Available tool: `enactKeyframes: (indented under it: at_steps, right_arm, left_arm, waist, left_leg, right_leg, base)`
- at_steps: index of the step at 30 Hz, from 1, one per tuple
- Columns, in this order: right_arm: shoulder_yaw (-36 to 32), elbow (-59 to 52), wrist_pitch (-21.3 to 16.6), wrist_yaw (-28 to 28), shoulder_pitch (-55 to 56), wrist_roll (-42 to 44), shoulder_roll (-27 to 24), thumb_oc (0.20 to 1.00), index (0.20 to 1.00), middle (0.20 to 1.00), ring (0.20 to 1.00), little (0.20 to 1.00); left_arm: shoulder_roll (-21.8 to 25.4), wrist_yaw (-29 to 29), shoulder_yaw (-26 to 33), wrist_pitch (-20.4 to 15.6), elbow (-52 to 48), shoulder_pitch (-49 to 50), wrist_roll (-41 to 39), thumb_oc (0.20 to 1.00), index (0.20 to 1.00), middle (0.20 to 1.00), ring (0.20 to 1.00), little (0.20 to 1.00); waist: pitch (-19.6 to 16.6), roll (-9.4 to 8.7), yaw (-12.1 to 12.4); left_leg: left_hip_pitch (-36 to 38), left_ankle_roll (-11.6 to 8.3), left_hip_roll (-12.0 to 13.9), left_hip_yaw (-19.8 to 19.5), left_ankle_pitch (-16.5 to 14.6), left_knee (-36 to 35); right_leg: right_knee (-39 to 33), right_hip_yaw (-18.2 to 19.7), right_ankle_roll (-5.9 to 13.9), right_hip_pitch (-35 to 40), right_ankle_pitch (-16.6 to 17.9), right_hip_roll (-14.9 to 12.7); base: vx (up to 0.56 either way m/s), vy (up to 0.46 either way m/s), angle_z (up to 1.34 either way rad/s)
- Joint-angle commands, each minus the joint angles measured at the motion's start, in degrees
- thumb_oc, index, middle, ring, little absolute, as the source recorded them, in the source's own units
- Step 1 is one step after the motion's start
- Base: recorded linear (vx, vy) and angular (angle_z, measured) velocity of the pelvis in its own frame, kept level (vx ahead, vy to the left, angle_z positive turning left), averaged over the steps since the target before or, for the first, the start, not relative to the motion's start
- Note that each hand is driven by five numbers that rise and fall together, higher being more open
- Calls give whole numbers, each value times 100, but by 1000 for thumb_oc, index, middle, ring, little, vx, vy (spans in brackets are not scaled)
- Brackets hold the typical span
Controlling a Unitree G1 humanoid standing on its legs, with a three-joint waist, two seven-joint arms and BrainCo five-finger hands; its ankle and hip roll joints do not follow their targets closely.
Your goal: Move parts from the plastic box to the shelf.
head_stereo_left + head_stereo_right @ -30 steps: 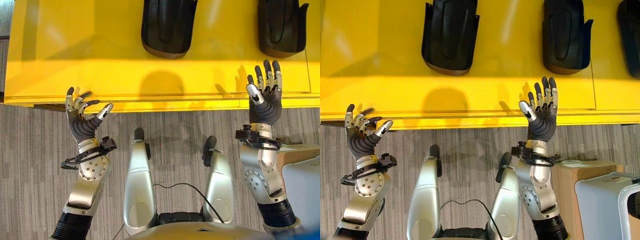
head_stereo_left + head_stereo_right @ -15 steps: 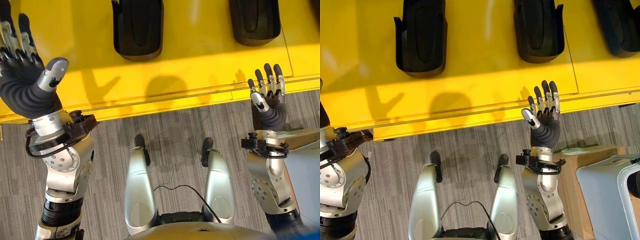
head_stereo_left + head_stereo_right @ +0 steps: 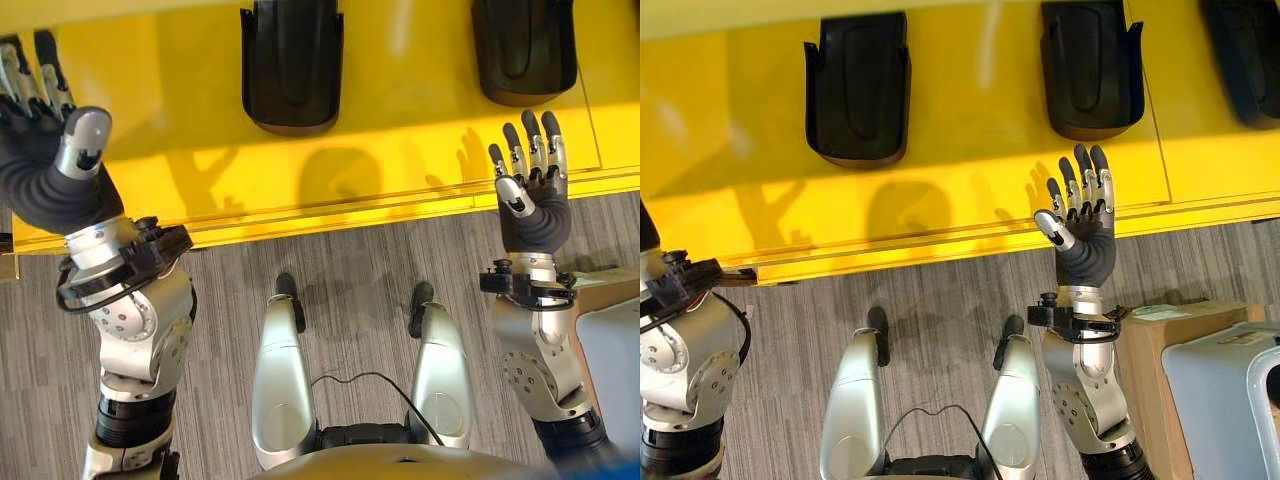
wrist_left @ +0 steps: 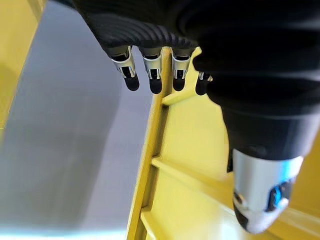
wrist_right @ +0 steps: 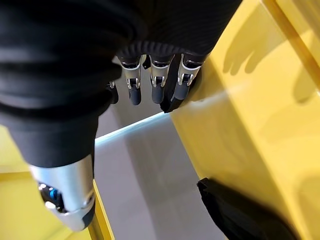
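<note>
left hand [image 3: 45, 175] raised, fingers straight | right hand [image 3: 532, 205] raised, fingers straight

- The two head views look straight down from above onto the yellow shelf [image 3: 400, 130] and the grey floor [image 3: 350, 270], from side-by-side spots. Both share the same two black parts [image 3: 292, 65] beyond the fingers [image 3: 1085, 180].
- Each wrist view looks along its own hand from very close, past the fingers [image 4: 152, 75], at the shelf's yellow framing.
</note>
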Motion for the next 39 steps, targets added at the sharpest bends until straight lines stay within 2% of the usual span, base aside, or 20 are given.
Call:
enactKeyframes:
  at_steps: [1,3,14,29,39]
  right_arm:
    - [-253,-209,-154,39,-189,-21,121,1000,1000,1000,1000,1000]
    - [-258,-123,-65,54,-183,18,126,1000,1000,1000,1000,1000]
    - [-282,144,147,59,-282,134,227,1000,1000,1000,1000,1000]
    - [-290,269,246,-57,-326,105,362,1000,1000,1000,1000,1000]
    - [-221,302,270,-51,-262,106,388,1000,1000,1000,1000,1000]
  left_arm:
    - [280,-69,-91,-112,164,-324,-178,1000,1000,1000,1000,1000]
    - [295,-53,-175,-18,661,-519,-336,1000,1000,1000,1000,1000]
    - [322,-383,-719,325,1936,-962,-1046,1000,1000,1000,1000,1000]
    - [23,-224,-715,594,2975,-1015,-1071,1000,1000,1000,1000,1000]
    - [-14,-81,-839,668,3554,-1441,-1048,1000,1000,1000,1000,1000]
  waist:
    - [-216,63,-102]
    - [-223,41,-159]
    - [-233,17,-293]
    - [-223,-67,-370]
    - [-230,-125,-446]
  left_leg:
    - [188,-41,40,-35,177,-304]
    - [181,-40,64,-12,177,-295]
    - [75,-28,89,20,172,-179]
    - [-95,-2,120,42,115,0]
    - [-161,-13,144,85,101,41]
  right_leg:
    - [544,58,-192,-58,-175,-222]
    - [545,81,-198,-86,-167,-207]
    - [574,146,-214,-173,-159,-167]
    - [697,232,-245,-354,-216,-115]
    - [702,286,-242,-432,-191,-96]
  base:
    - [9,25,-6]
    - [16,39,-6]
    - [4,13,-2]
    - [6,9,-3]
    - [2,4,-2]
